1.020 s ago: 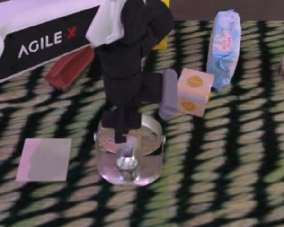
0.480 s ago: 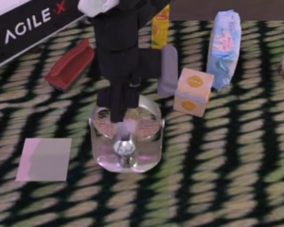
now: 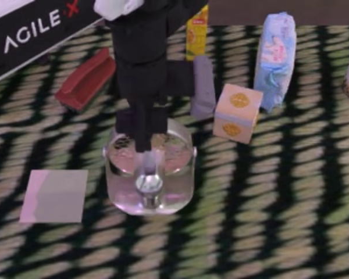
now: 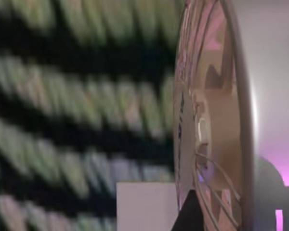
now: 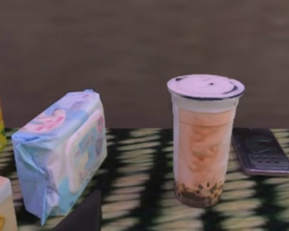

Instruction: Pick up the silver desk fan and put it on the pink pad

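The silver desk fan (image 3: pixel 149 177) hangs just above the striped cloth in the middle of the top view, its wire-cage head facing up. My left gripper (image 3: pixel 142 142) comes down from above and is shut on the cage's rim. In the left wrist view the chrome silver desk fan (image 4: pixel 216 120) fills the right side, with one dark finger (image 4: pixel 189 219) against it. The pink pad (image 3: pixel 54 196) lies flat to the fan's left, apart from it, and its corner shows as a pale square (image 4: pixel 144 207). My right gripper is out of the top view; one dark finger (image 5: pixel 84 214) shows in its wrist view.
A dark red tray (image 3: pixel 86 79) lies behind the pad. A cream cube with orange circles (image 3: pixel 237 113) sits right of the fan, a blue wipes pack (image 3: pixel 274 58) and a yellow packet (image 3: pixel 196 35) behind. A milk-tea cup (image 5: pixel 203 139) and a phone (image 5: pixel 261 151) stand far right.
My left gripper has carried the fan up and a little to the left, toward the pad. The fan looks larger from above than before. The pad and other items stayed put.
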`<state>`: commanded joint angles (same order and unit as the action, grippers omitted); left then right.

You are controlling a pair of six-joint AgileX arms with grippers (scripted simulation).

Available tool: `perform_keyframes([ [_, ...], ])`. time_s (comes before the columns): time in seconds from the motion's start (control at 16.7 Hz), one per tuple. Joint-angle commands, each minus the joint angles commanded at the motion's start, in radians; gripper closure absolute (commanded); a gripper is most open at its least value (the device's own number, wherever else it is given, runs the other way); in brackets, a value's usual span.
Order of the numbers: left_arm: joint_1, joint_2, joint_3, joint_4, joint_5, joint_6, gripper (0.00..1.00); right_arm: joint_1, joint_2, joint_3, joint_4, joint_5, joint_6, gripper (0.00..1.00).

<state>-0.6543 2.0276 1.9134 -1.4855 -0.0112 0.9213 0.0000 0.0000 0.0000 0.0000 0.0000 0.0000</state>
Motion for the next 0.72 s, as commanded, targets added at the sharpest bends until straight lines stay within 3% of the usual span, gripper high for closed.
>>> perform_keyframes([
  [0.18,0.019,-0.012,-0.036,-0.036,-0.024,-0.152,1.00,0.000,0.000,0.000,0.000,0.000,0.000,0.00],
  [0.36,0.052,-0.036,-0.078,-0.074,-0.051,-0.401,1.00,0.000,0.000,0.000,0.000,0.000,0.000,0.00],
  [0.72,0.145,-0.125,-0.174,-0.099,-0.084,-1.144,1.00,0.000,0.000,0.000,0.000,0.000,0.000,0.00],
])
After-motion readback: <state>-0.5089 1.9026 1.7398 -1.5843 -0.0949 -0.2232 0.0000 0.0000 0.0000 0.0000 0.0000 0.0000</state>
